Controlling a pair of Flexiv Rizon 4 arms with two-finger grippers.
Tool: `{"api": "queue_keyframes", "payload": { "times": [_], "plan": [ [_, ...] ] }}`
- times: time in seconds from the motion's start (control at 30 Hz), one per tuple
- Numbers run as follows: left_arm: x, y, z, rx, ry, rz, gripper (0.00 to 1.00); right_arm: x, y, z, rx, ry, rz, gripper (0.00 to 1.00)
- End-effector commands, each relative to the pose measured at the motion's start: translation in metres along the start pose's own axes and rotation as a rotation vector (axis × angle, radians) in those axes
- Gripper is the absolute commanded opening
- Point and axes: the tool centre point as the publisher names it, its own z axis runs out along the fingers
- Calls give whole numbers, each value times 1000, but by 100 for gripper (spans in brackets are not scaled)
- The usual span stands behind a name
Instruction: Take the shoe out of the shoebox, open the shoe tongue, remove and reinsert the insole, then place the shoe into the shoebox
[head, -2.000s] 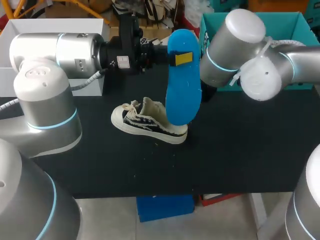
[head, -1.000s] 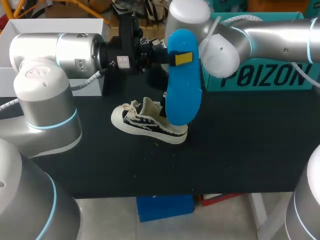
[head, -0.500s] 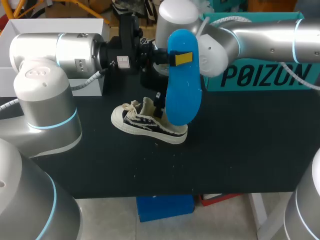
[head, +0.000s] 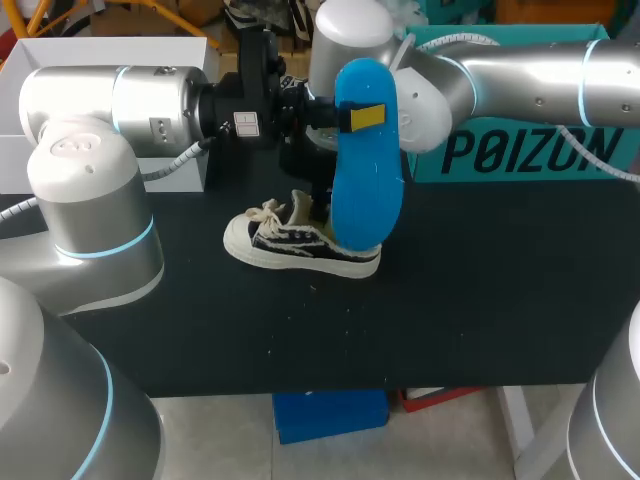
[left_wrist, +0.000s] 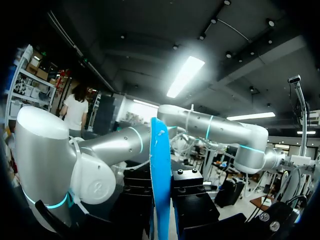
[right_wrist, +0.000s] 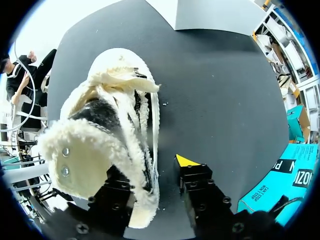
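A blue insole (head: 365, 170) hangs upright above the table, with my left gripper (head: 352, 117) shut on its upper part; one yellow tip shows on its front. The left wrist view shows the insole (left_wrist: 160, 165) edge-on between the black fingers of the left gripper (left_wrist: 161, 197). Below it on the black table (head: 480, 300) stands the black-and-white shoe (head: 300, 248) with fleece lining. My right arm reaches past the middle, behind the insole. My right gripper (head: 318, 195) (right_wrist: 160, 185) straddles the side wall of the shoe (right_wrist: 105, 125) at the heel. One finger sits inside under the fleece, and a narrow gap shows at the outer fingertip (right_wrist: 187, 161).
A teal shoebox (head: 520, 150) stands at the table's back right, also seen as the teal shoebox (right_wrist: 282, 175) beside my right gripper. A white box (head: 100, 50) sits at the back left, behind my left arm. Bare black table lies in front of the shoe.
My right arm swung in from the right, went behind the insole and came down onto the shoe's heel. Its fingers have narrowed. The shoe shifted slightly. The left arm and insole kept still.
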Motion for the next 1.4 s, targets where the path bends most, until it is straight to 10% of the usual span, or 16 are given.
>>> {"api": "queue_keyframes", "payload": {
  "times": [0.03, 0.77, 1.4],
  "plan": [
    [0, 1, 2, 3, -4, 2, 0, -1, 0, 0, 2, -1, 0, 0],
    [0, 1, 2, 3, -4, 2, 0, -30, -5, -41, -22, -110, 175, 0],
    [0, 1, 2, 3, -4, 2, 0, -42, -23, -83, 98, -299, 941, 0]
  ]
}}
